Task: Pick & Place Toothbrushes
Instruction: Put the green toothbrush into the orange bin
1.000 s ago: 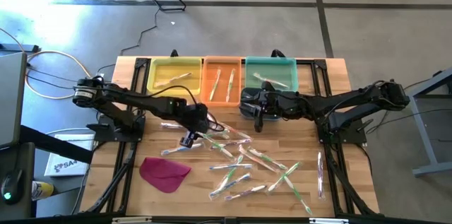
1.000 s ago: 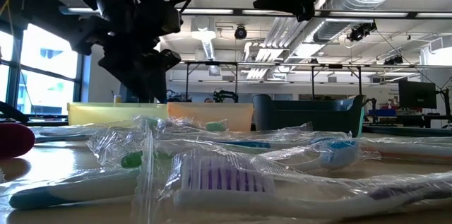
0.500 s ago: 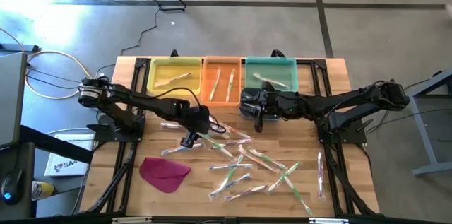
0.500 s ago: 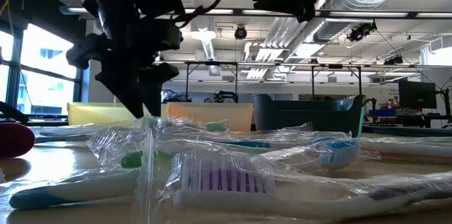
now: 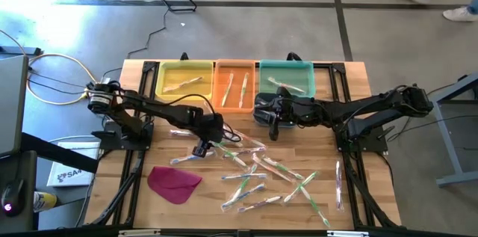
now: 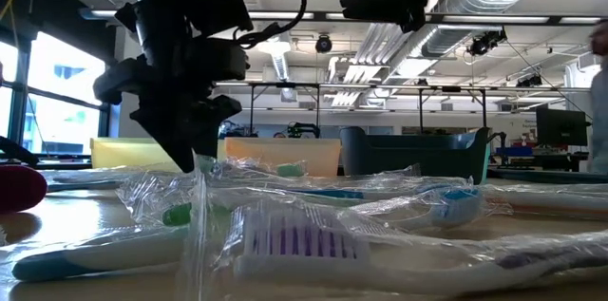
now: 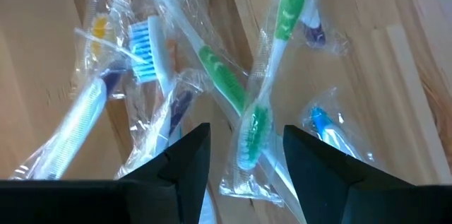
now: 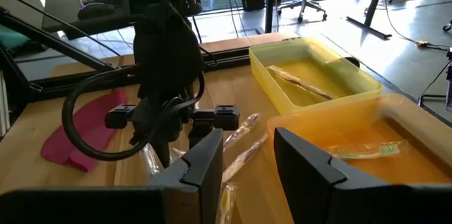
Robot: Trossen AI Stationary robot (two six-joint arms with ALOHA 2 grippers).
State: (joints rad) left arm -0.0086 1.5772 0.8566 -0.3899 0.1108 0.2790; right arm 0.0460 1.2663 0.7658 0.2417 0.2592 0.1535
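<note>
Left gripper (image 7: pixel 244 157) low over the toothbrushes (image 5: pixel 261 173) strewn on the counter (image 5: pixel 351 76); fingers (image 7: pixel 185 157) partly open, empty, a wrapped green-handled toothbrush (image 7: pixel 258 104) between them, others crossing it. Right gripper (image 5: pixel 273 123) waits near the orange bin (image 5: pixel 234 85), partly open, empty. Yellow bin (image 5: pixel 183 80), teal bin (image 5: pixel 286 76), magenta cloth (image 5: pixel 173 182) nearby.
</note>
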